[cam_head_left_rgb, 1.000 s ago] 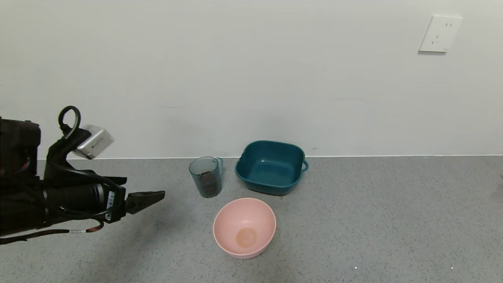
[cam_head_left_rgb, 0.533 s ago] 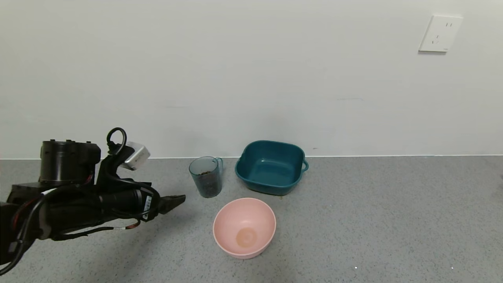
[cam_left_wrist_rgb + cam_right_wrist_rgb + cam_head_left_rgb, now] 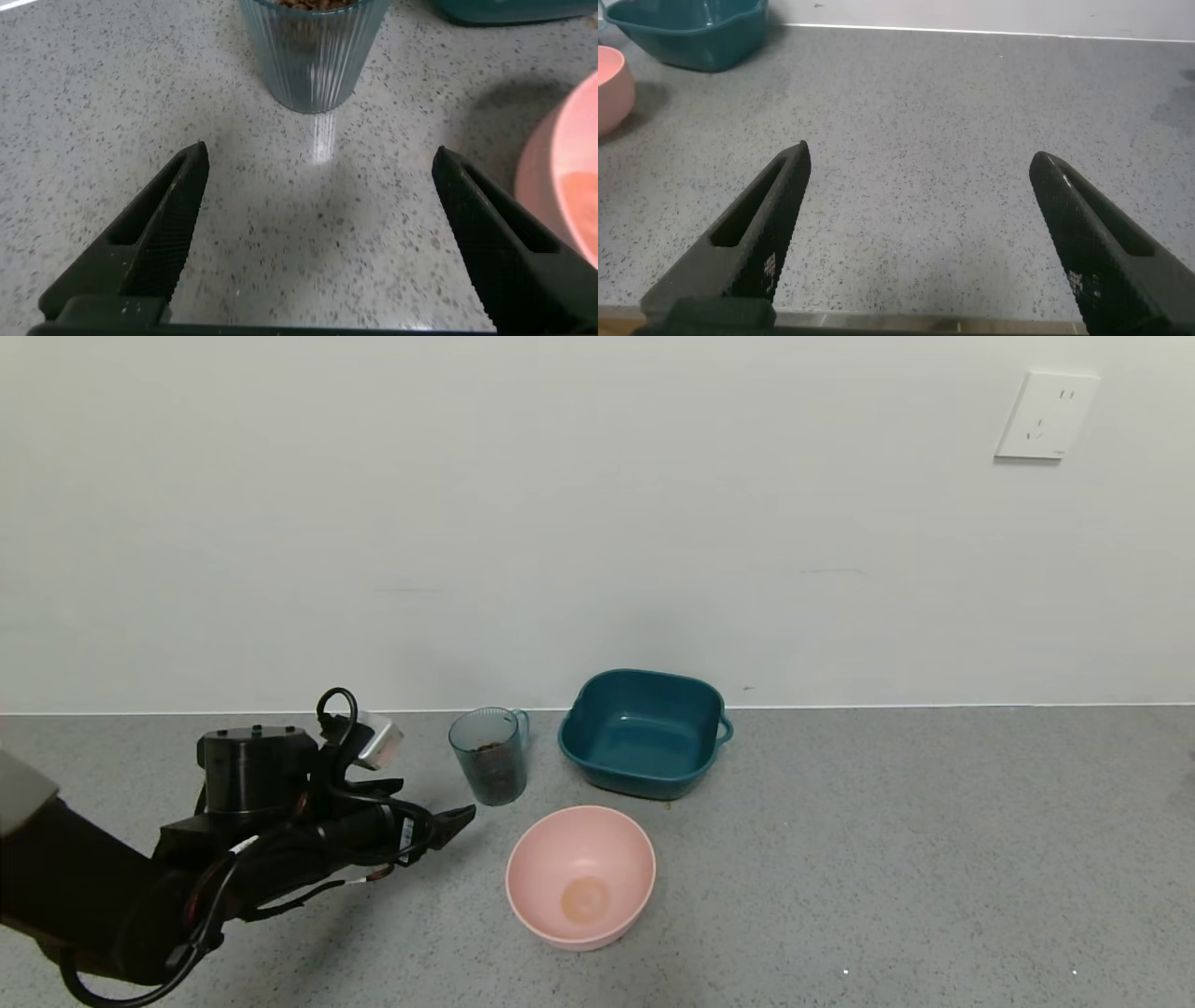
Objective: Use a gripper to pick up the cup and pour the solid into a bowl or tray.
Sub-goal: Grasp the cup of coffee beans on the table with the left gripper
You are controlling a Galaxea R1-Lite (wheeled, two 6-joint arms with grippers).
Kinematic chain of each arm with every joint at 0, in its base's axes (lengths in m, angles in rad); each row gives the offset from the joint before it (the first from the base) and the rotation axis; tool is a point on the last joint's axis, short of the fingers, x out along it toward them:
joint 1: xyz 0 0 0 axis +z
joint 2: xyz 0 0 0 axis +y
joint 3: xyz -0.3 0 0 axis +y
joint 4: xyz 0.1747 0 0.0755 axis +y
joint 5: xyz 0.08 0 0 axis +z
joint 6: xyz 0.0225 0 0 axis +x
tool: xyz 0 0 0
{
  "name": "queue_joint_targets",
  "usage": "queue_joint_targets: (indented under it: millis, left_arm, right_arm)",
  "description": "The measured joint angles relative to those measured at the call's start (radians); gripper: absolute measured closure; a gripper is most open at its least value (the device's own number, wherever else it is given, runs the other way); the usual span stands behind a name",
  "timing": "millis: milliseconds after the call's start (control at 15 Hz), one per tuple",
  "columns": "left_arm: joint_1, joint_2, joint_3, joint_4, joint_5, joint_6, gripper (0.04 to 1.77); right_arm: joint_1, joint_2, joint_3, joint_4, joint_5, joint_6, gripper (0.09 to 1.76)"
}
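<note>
even bright light, soft shadows, sharp focus

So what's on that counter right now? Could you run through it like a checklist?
Surface: grey speckled counter.
Job's things: ribbed cup upright, brown pellets inside; teal basin beside it, empty.
Clutter: pink bowl, empty.
Grippers: left tool open, low, aimed at the cup, not touching; right tool open over bare counter.
Cables: black loops on the left arm.
Surroundings: white wall, socket.
</note>
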Motion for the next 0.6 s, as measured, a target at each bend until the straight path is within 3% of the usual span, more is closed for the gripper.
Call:
queue_joint_targets:
  millis: [333, 600]
  left_arm:
    - [-0.011, 0.166, 0.040, -0.301, -0.001, -0.021, 0.09]
    - [-0.030, 0.238, 0.008, -0.333, 0.000, -0.040, 0.09]
  right_arm:
    - [0.000, 0.000, 0.000, 0.000, 0.000, 0.000, 0.14]
    - [0.000, 0.000, 0.000, 0.000, 0.000, 0.000, 0.14]
